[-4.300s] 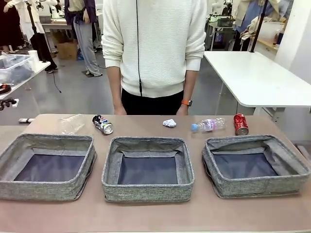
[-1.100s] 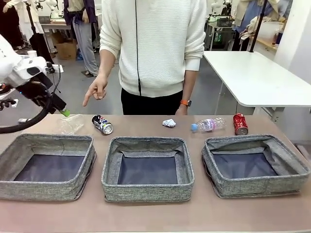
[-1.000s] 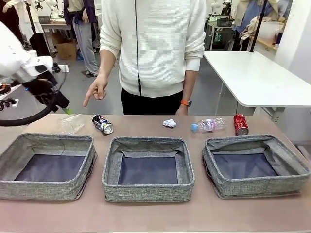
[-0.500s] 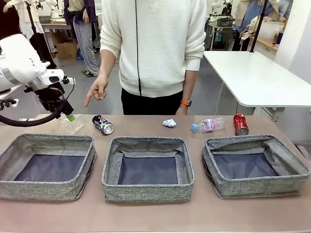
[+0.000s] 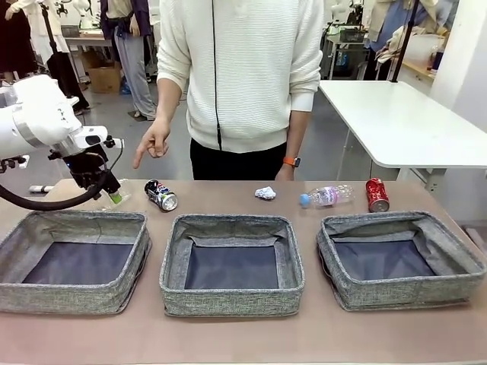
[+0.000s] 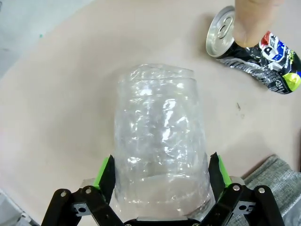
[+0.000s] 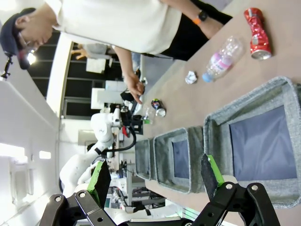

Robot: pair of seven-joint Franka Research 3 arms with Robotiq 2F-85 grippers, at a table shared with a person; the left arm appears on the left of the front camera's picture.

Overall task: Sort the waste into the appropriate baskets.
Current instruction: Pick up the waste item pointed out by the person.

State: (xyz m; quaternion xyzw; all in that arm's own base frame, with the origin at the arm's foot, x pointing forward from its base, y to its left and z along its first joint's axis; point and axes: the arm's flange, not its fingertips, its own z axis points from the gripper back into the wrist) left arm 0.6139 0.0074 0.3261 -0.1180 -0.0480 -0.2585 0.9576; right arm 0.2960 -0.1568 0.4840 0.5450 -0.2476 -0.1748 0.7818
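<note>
The clear plastic cup (image 6: 160, 136), crinkled, lies on its side on the counter (image 6: 56, 94) just beside the printed can (image 6: 263, 61). The left hand (image 6: 161, 170) is spread wide around the cup's near end, its pads seemingly not yet touching. The right hand (image 7: 155, 175) hangs spread and empty. Beyond the printed can lie 1 paper wad (image 5: 265, 192), 1 bottle (image 5: 327, 196) and 1 red can (image 5: 377, 195), and nearer stand 3 grey baskets (image 5: 230, 223).
</note>
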